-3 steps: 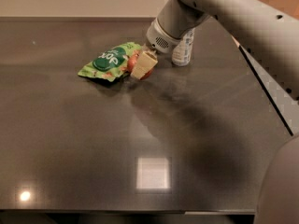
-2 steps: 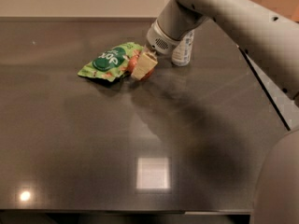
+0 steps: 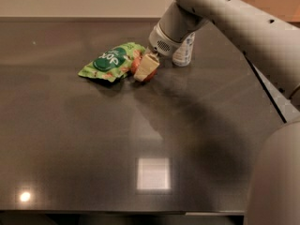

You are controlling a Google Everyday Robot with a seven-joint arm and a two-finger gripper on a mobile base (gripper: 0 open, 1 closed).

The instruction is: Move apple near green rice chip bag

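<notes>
The green rice chip bag (image 3: 111, 61) lies flat on the dark table, left of centre at the back. The apple (image 3: 136, 65) is red and mostly hidden by the gripper's beige fingers (image 3: 146, 67). It sits low at the table surface, right against the bag's right edge. My gripper (image 3: 144, 70) reaches down from the upper right and is opening around the apple.
A clear plastic water bottle (image 3: 184, 51) with a white label stands just right of the gripper, behind the arm's wrist. The arm (image 3: 243, 27) crosses the upper right and its body fills the right edge. The dark glossy table (image 3: 93, 139) stretches toward the front.
</notes>
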